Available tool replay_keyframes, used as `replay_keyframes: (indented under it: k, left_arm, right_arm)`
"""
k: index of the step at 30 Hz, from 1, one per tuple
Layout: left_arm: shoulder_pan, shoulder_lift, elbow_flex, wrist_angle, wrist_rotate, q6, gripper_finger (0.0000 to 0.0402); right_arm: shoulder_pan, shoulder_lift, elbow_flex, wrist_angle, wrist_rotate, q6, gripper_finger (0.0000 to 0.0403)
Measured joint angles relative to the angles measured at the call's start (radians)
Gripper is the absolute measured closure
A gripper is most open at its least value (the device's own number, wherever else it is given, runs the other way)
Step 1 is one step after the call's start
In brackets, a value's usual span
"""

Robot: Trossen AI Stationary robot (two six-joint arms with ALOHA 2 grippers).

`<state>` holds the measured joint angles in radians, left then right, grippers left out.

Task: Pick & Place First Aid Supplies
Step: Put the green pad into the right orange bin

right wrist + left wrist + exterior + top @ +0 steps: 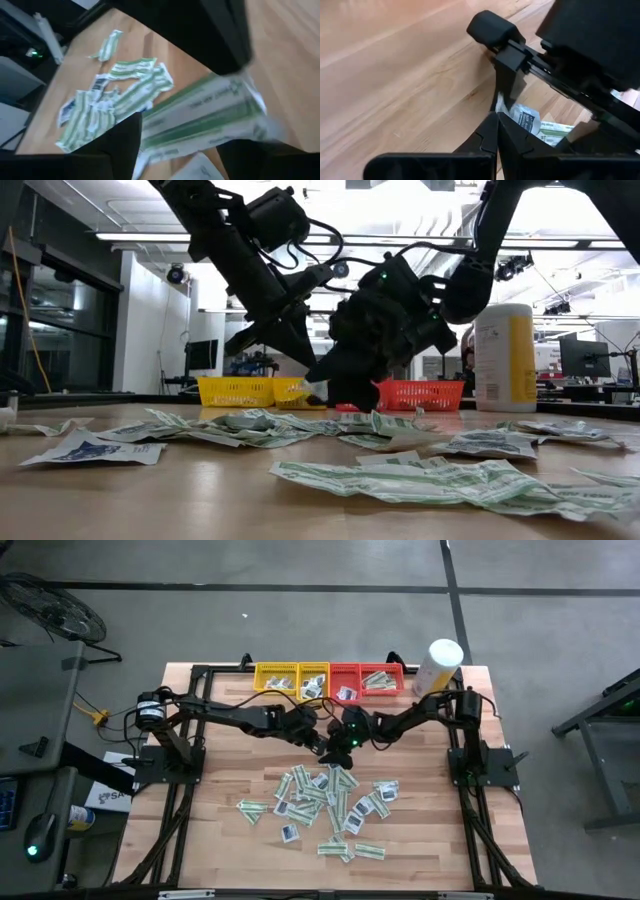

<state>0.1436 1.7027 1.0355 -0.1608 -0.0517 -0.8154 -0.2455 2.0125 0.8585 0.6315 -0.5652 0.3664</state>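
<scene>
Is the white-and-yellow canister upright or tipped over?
Upright. The canister stands on its base beside the red tray in the low view.

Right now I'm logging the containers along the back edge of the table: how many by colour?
Yellow trays: 2
Red trays: 2
White-and-yellow canister: 1
Total: 5

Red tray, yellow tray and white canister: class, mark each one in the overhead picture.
red tray (345, 668): high view, on its far rim.
yellow tray (270, 667): high view, on its far rim.
white canister (440, 662): high view, on its upper side wall.
</scene>
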Motion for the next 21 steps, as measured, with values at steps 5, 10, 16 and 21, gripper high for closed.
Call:
replay_keyframes:
  k: [5,10,16,21]
  left_arm:
    - [0.000,0.000,0.000,0.001,0.000,0.000,0.0401]
    - [0.000,0.000,0.000,0.002,0.000,0.000,0.0401]
    - [0.000,0.000,0.000,0.002,-0.001,0.000,0.0401]
    - [0.000,0.000,0.000,0.002,-0.003,0.000,0.0401]
  right_arm:
    - [-0.003,0.000,0.002,-0.030,-0.011,0.011,0.0231]
    - [-0.003,0.000,0.003,-0.039,-0.005,0.019,0.0289]
    - [-0.003,0.000,0.003,-0.037,-0.005,0.037,0.0367]
    - [-0.004,-0.001,0.006,-0.024,-0.008,0.078,0.0396]
